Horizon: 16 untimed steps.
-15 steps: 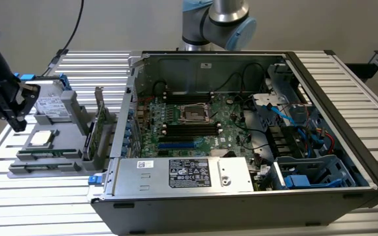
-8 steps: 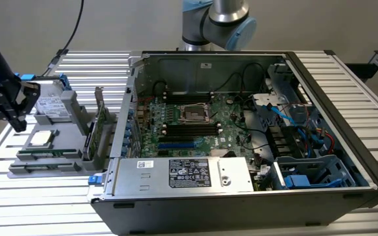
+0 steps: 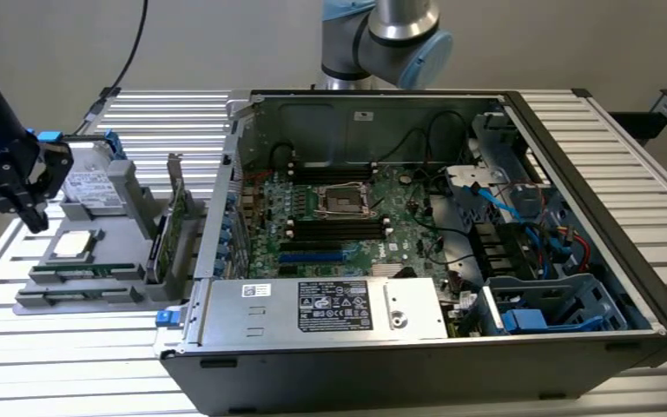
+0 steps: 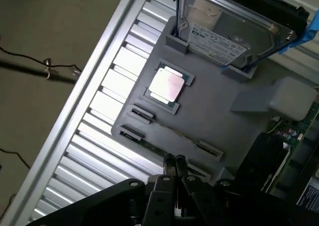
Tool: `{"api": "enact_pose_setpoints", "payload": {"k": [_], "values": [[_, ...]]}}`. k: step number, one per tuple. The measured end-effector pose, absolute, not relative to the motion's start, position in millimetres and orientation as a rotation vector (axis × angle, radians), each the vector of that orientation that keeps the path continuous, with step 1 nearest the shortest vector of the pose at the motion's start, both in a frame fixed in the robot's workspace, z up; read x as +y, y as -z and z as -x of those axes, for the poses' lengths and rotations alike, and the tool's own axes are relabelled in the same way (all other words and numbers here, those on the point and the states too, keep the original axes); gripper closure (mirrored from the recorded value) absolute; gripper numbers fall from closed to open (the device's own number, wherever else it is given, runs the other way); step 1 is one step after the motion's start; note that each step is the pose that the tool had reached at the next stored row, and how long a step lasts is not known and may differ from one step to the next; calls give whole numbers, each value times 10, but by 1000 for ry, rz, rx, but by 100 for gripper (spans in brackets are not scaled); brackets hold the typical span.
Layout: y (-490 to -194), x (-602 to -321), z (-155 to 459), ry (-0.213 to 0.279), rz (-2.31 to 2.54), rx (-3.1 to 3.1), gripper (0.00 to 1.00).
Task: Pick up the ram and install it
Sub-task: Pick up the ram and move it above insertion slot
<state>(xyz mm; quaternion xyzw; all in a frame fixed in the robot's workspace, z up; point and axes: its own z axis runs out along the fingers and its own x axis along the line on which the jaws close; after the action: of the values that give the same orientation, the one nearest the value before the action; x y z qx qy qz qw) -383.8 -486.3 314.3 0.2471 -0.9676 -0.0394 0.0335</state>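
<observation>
Pincer (image 4: pixel 175 160) hangs over the tray (image 4: pixel 239 136), tips nearly together and holding nothing.
The ram (image 3: pixel 75 272) sits in the tray's front holders at the lower left of the exterior view, just below the CPU (image 4: pixel 167 84), with the hard drive (image 4: pixel 224 27) beyond that. For a good grip, I judge the tips should part wider than the thin board, straddle its middle square to its length, and stay clear of the end clips.

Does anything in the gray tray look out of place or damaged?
Nothing stands out. The hard drive, the processor and the ram sit in their holders in the gray tray; the pincer hovers above the tray.
</observation>
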Motion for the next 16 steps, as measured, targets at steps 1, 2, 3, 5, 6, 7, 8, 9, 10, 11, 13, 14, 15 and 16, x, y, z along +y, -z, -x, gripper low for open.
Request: {"api": "enact_pose_setpoints", "payload": {"k": [1,2,3,5,6,7,8,9,10,11,13,14,15,16], "values": [[-3138,-4862,3838,125,-788,-2969,90],[-3134,-4862,3838,128,-816,-2962,90],[-3131,-4862,3838,130,-842,-2954,90],[-3126,-4862,3838,131,-895,-2937,90],[-3123,-4863,3837,130,-923,-2928,90],[-3120,-4863,3837,129,-949,-2919,90],[-3117,-4863,3837,128,-976,-2909,90],[-3114,-4863,3838,127,-1002,-2900,90],[-3111,-4862,3838,127,-1027,-2890,90],[-3108,-4863,3838,126,-1053,-2880,90],[-3102,-4862,3838,124,-1104,-2860,90],[-3099,-4862,3838,123,-1131,-2848,90],[-3097,-4863,3838,122,-1157,-2837,90],[-3094,-4863,3838,121,-1182,-2826,90]]}}
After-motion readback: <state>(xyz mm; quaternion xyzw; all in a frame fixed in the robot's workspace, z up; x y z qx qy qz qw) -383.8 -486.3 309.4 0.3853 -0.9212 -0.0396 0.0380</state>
